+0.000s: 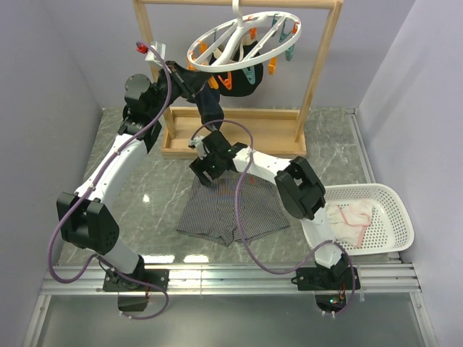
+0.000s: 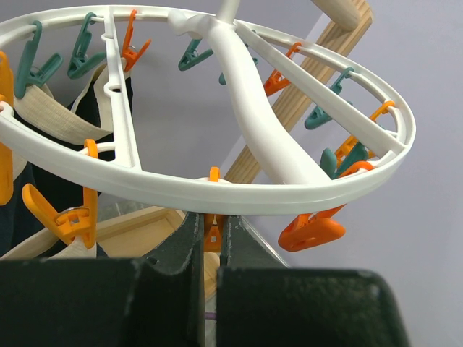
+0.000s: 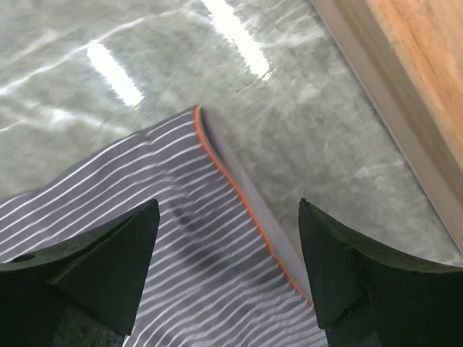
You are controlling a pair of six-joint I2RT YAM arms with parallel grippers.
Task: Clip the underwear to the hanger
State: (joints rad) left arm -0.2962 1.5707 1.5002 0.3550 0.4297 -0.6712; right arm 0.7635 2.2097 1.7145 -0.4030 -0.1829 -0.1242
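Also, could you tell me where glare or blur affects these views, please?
Top external: evenly lit, small glints on the table. Right wrist: bright glare streaks across the table, underwear sharp. Left wrist: hanger sharp, left gripper a dark, near-featureless mass.

the underwear [image 1: 230,211] lies spread flat on the marble table [image 1: 130,159], well below the hanger [image 1: 239,29] and apart from it. it is dark grey with fine light stripes, its two short legs pointing to the near edge. the right wrist view shows a corner of its waistband [image 3: 249,210], a plain grey band edged with a thin orange line. the hanger, a white spoked ring, hangs tilted by its hook from the wooden frame [image 1: 318,79]. orange and teal clothespins [image 2: 311,231] dangle around its rim.
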